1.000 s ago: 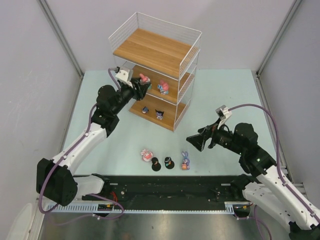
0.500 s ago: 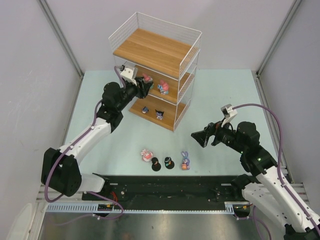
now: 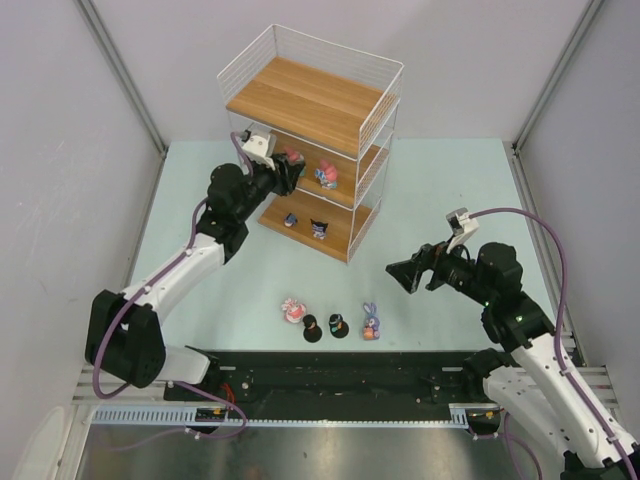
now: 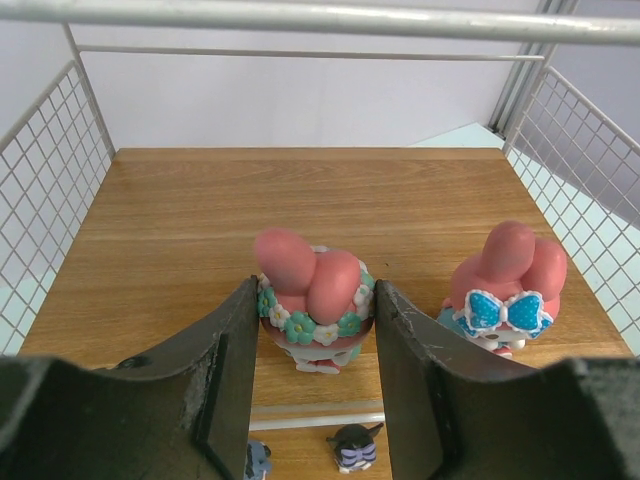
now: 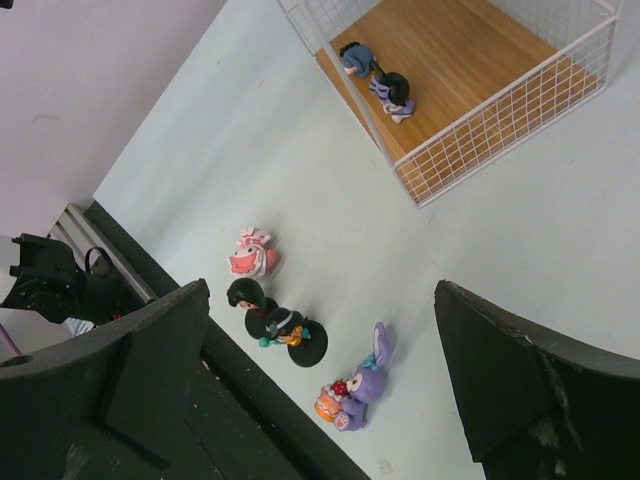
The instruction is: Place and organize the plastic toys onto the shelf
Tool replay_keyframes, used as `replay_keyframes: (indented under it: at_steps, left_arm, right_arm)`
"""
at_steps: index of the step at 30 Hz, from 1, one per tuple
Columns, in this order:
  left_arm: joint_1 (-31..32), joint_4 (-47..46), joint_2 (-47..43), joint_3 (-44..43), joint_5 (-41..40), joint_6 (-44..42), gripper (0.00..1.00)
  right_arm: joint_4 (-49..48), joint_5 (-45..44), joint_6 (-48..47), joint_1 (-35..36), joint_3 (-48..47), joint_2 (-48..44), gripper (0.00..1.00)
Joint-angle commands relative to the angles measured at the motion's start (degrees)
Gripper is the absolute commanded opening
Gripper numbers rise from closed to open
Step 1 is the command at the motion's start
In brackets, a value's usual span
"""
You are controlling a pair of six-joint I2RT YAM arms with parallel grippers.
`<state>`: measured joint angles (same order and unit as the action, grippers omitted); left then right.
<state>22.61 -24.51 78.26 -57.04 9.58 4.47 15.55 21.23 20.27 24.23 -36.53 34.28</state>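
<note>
Pink toy (image 4: 312, 305) gripped by left claw (image 4: 314, 288), right claw (image 5: 320, 295) spread wide

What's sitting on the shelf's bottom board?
Two small toys near one edge: a bluish figurine and a dark-haired figurine, side by side. The bottom board's rear is covered by the middle board above.
</note>
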Motion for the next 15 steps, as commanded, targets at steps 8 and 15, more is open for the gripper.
replay_keyframes:
  at_steps: [8, 15]
  left_arm:
    - [-0.4, -3.3, 0.8, -2.3, 0.3, -0.7, 0.04]
    - [-0.1, -3.1, 1.0, -2.3, 1.2, -0.8, 0.08]
  right_arm:
    - [-1.1, 2.5, -0.4, -1.7, 0.1, -1.3, 1.0]
    - [-1.1, 3.1, -0.1, -2.1, 0.1, -1.6, 1.0]
